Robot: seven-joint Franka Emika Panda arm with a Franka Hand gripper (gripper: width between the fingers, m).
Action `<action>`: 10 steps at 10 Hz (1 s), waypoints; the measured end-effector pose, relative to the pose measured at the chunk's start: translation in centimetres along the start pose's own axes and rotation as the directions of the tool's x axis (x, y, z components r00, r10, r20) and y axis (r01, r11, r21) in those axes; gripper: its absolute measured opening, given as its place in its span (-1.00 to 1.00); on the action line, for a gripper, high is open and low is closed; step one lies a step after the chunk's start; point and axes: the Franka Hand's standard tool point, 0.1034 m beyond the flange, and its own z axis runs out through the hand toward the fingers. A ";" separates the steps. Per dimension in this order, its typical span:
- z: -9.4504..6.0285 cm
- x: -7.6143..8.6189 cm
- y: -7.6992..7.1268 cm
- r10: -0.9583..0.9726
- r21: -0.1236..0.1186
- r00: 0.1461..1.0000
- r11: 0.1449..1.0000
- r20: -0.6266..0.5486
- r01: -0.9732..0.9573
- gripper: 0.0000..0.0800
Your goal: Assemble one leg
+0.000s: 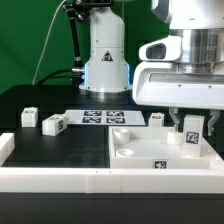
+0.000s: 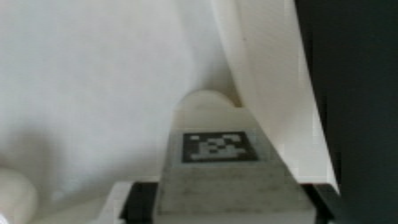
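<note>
My gripper sits low over the big white panel toward the exterior view's right, and its two fingers are closed onto a leg, a small white block with a black-and-white tag facing the camera. That leg stands upright between the fingers, right at the panel's near right corner; I cannot tell whether its base is touching the panel or just above it. In the wrist view I see the same leg from above, its tag clear, with the dark finger pads pressed against both its sides and the white panel blurred behind it.

Three more legs lie loose on the black table: one far to the exterior view's left, one just beside it, and a third near the gripper, behind the panel. The marker board lies flat behind them, in front of the arm's white base. A white rail runs along the table's near edge.
</note>
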 end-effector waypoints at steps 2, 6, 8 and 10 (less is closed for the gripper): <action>0.0 0.2 0.1 0.218 0.010 0.976 0.976 0.004 -0.218 -0.27; 0.0 0.5 0.0 0.623 0.034 0.782 0.781 0.021 -0.623 -0.27; 0.0 0.4 -0.1 0.793 0.032 0.608 0.607 0.034 -0.794 -0.27; 0.1 0.4 -0.4 0.900 0.032 0.433 0.432 0.047 -0.902 -0.27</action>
